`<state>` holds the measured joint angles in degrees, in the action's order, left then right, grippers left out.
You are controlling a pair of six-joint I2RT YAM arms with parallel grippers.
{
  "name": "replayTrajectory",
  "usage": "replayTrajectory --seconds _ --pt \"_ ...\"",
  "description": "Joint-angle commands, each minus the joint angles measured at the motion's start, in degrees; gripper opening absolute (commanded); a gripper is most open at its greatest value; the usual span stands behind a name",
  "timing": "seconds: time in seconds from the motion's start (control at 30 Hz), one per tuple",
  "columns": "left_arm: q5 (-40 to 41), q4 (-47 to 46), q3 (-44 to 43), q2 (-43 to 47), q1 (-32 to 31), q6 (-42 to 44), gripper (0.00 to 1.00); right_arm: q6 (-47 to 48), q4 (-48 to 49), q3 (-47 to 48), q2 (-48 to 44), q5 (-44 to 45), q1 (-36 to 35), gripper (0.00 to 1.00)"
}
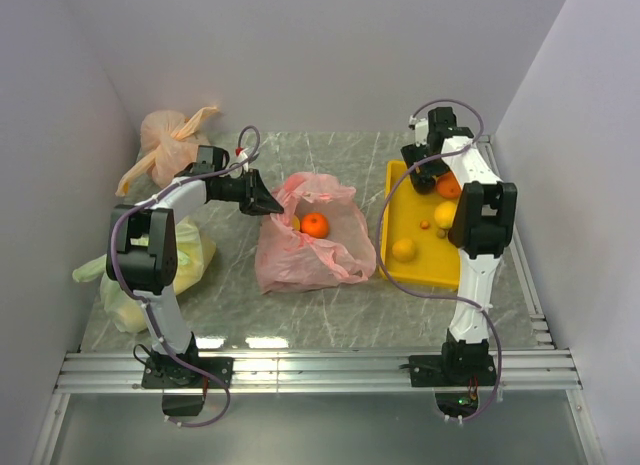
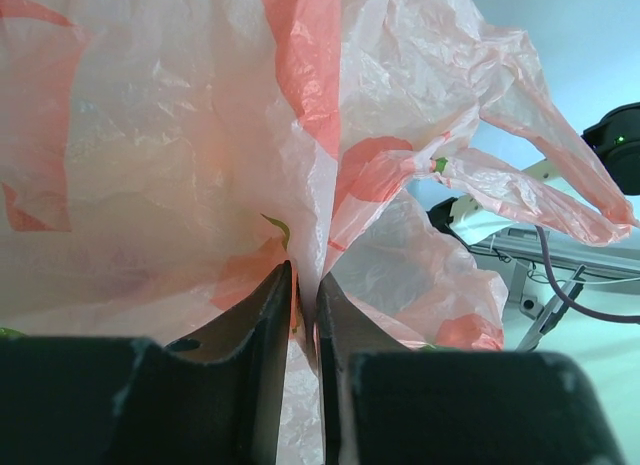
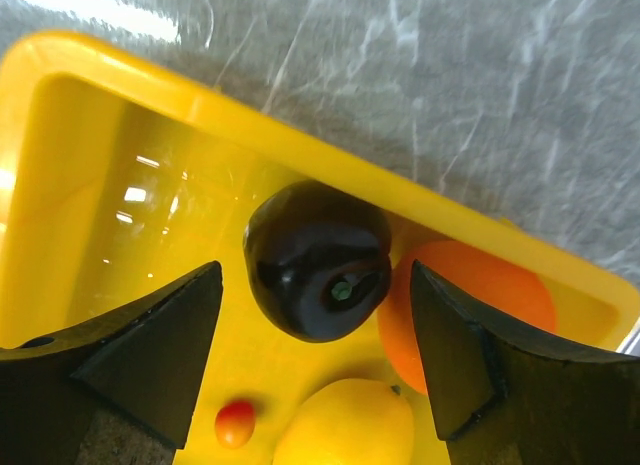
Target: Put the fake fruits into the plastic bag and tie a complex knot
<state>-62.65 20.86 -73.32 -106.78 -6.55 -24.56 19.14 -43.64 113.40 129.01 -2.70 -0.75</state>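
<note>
The pink plastic bag lies open-mouthed at the table's middle, with an orange fruit and a yellow one inside. My left gripper is shut on the bag's left rim. In the left wrist view its gripper pinches the thin pink film, and a handle strip hangs loose. A knot is out of view. My right gripper hangs open over the yellow tray's far end, a dark plum between its fingers, apart from both. An orange, a lemon and a small red fruit lie beside it.
The yellow tray holds more yellow fruits at the right of the bag. A tied orange-peach bag sits at the back left, and a yellow-green bag lies by the left arm. Walls close in on both sides.
</note>
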Motion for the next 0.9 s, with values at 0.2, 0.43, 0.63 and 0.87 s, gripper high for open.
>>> replayTrajectory --seconds 0.2,0.43,0.63,0.87 --pt "-0.28 0.32 -2.27 -0.36 0.31 2.32 0.21 -1.56 -1.19 -0.99 1.59 -2.13 -0.21 0.74" --pt "-0.54 0.85 -1.56 0.43 0.31 3.2 0.21 -1.91 -2.59 -1.86 -0.95 -4.41 -0.13 0.49" --pt "-1.94 -1.43 -0.16 1.14 0.39 0.83 0.21 2.83 0.83 -21.85 -21.75 -23.02 -0.38 0.43" --pt "-4.23 -1.44 0.9 1.84 0.22 0.56 0.21 6.17 -2.86 -37.54 -42.15 -36.06 -8.53 0.41"
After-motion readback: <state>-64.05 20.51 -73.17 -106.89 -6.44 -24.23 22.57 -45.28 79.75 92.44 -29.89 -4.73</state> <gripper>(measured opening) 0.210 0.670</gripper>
